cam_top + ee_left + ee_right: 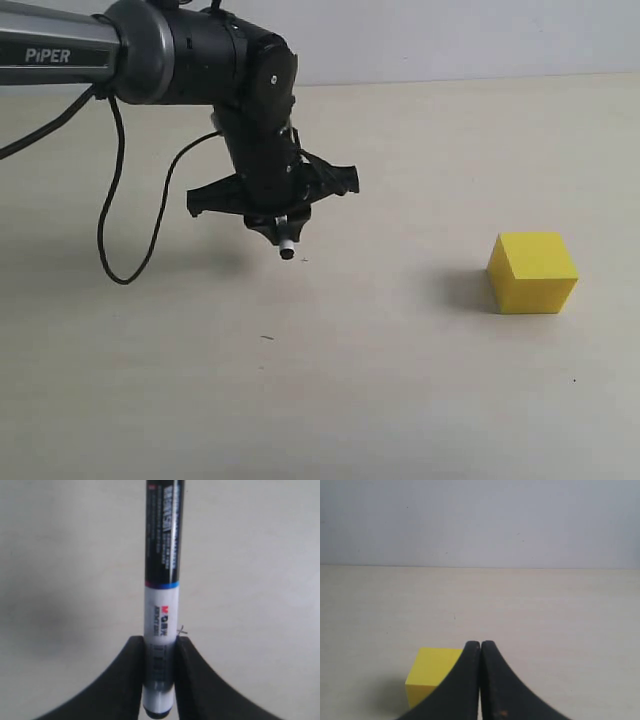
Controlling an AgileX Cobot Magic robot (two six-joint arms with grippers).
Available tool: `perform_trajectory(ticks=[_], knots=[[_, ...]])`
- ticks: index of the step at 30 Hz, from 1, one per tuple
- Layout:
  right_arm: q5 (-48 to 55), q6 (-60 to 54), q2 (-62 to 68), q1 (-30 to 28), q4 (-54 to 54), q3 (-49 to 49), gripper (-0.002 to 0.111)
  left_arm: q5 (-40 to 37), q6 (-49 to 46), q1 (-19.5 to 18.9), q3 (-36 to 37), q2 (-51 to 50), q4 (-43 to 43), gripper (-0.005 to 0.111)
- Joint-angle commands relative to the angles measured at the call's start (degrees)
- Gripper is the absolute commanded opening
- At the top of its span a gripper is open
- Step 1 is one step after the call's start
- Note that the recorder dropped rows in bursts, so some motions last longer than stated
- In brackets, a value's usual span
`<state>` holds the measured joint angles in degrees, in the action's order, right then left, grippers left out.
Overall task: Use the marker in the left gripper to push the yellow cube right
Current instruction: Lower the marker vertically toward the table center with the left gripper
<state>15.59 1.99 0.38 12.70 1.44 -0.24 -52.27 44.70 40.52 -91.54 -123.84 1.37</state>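
Observation:
The yellow cube [533, 272] rests on the pale table at the right, well apart from the left arm. My left gripper [275, 222] hangs above the table left of centre, shut on the marker [286, 243], whose end pokes out below the claw. In the left wrist view the marker [161, 580] runs straight out from between the fingers [125, 680], white labelled barrel gripped, black part beyond. My right gripper [480, 645] is shut with nothing in it; the yellow cube [430, 672] lies just beyond it, partly hidden by one finger. The right arm does not show in the exterior view.
The pale table [400, 390] stretches around both, with a light wall [450, 35] at its far edge. A black cable [120, 220] loops down from the left arm. A small dark speck [266, 338] marks the tabletop.

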Motion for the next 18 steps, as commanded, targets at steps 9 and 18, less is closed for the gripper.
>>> perform_trajectory(ticks=[9, 18], knots=[[-0.21, -0.19, -0.38, -0.47, -0.06, 0.24, 0.0, 0.26, 0.08, -0.13, 0.19, -3.26, -4.33, 0.0], [-0.21, -0.19, -0.38, -0.47, -0.06, 0.24, 0.0, -1.35, -2.49, 0.23, 0.19, -4.06, -5.28, 0.0]])
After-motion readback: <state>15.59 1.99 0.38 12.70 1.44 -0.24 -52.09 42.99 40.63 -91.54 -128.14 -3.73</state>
